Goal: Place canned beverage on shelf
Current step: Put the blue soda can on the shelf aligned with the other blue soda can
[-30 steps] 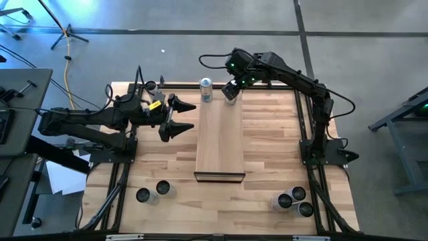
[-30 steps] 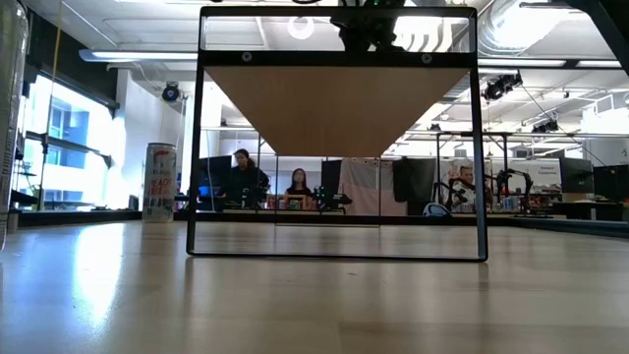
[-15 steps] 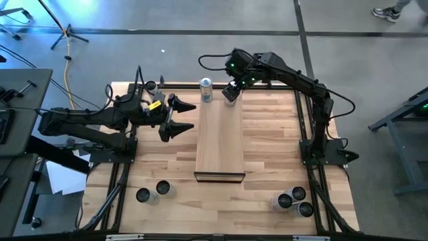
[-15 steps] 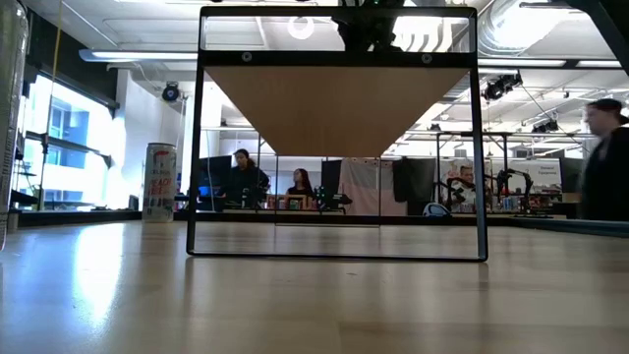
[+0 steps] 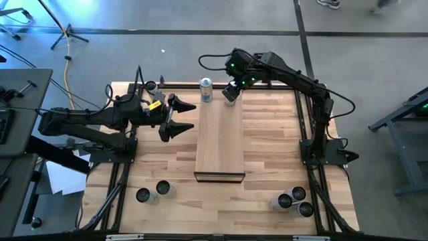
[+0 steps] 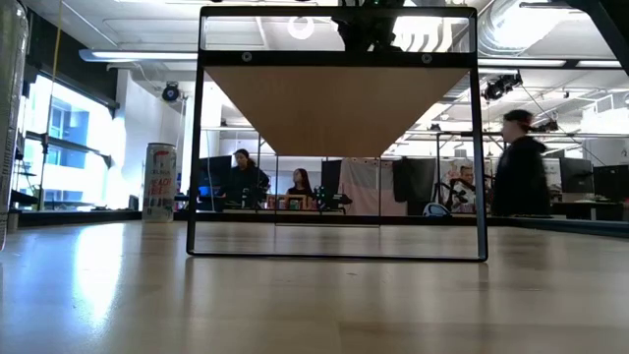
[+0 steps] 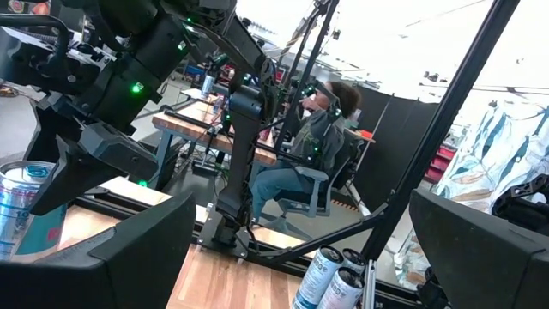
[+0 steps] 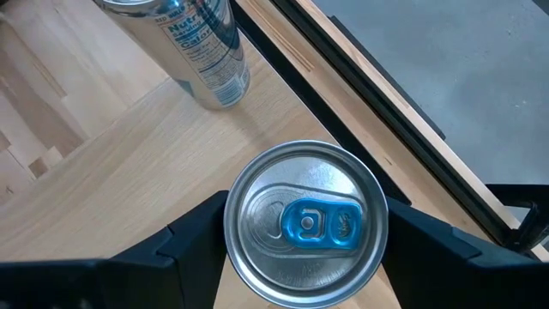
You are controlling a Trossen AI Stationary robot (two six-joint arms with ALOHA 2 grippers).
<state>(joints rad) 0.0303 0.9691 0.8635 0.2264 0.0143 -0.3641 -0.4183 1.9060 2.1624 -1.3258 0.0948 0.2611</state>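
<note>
The shelf (image 5: 219,137) is a long light-wood board raised on a dark frame in the table's middle; the low view shows its underside (image 6: 334,108). One silver and blue can (image 5: 206,89) stands upright on the shelf's far end, also seen in the right wrist view (image 8: 184,43). My right gripper (image 5: 231,92) is over the shelf's far end, just right of that can, shut on a second canned beverage (image 8: 304,225) with a blue tab. My left gripper (image 5: 192,116) hovers open and level to the left of the shelf, touching nothing. My right gripper pinches the can's side wall just below its rim (image 8: 232,245) between its two fingers (image 8: 184,240), one on each opposite side. The fingers slant down from the far right. The can stands top up over the shelf; its base is hidden.
Two cans (image 5: 152,191) stand near the table's front left and three cans (image 5: 294,201) near its front right. Another can (image 6: 160,182) shows at the left in the low view. A person (image 6: 519,177) walks in the room behind the table.
Both grippers and the cans have kept still. A person has walked across the room behind the table.
</note>
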